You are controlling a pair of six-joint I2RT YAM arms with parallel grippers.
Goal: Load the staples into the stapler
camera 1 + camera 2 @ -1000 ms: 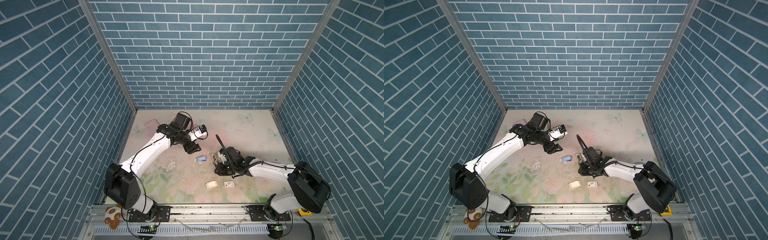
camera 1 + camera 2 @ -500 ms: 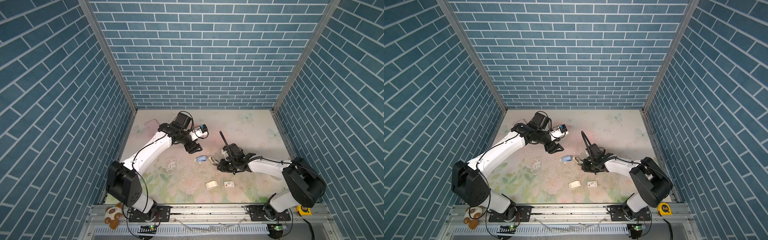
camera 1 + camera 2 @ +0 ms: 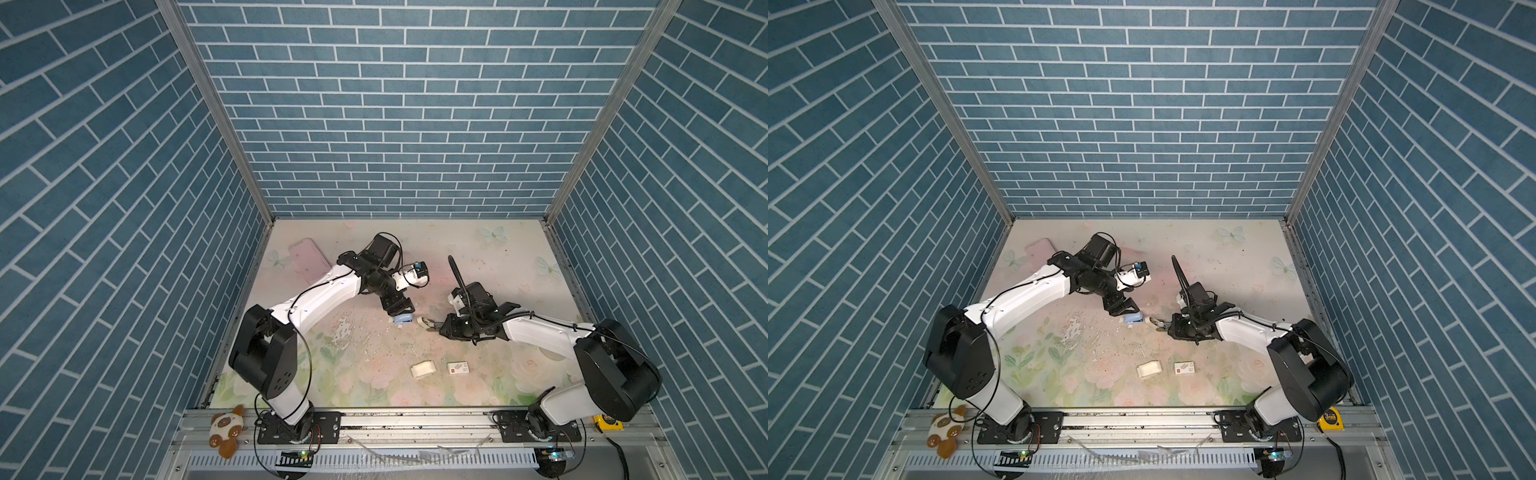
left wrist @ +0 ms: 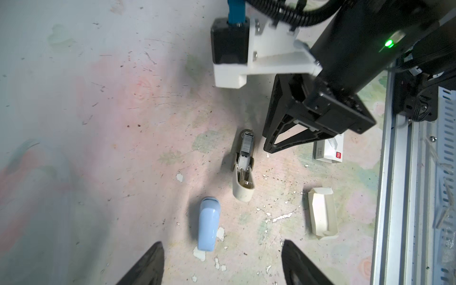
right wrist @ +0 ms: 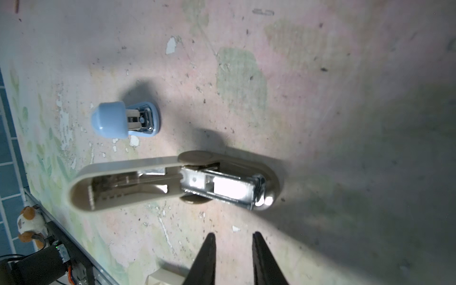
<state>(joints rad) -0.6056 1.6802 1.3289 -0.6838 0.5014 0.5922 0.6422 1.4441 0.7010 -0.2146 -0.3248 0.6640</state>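
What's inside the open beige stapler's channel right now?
Left wrist view: a ribbed grey strip of staples lies in the beige stapler, at its channel's nose end. In the right wrist view glare washes out the channel, so whether the strip is fully seated can't be told.

Small blue stapler just beside the left hand

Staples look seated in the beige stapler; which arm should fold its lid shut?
Left, probably. The right gripper sits empty, jaws slightly apart, directly beside the beige stapler, while the left gripper hangs open near the blue stapler, on the lid's side.
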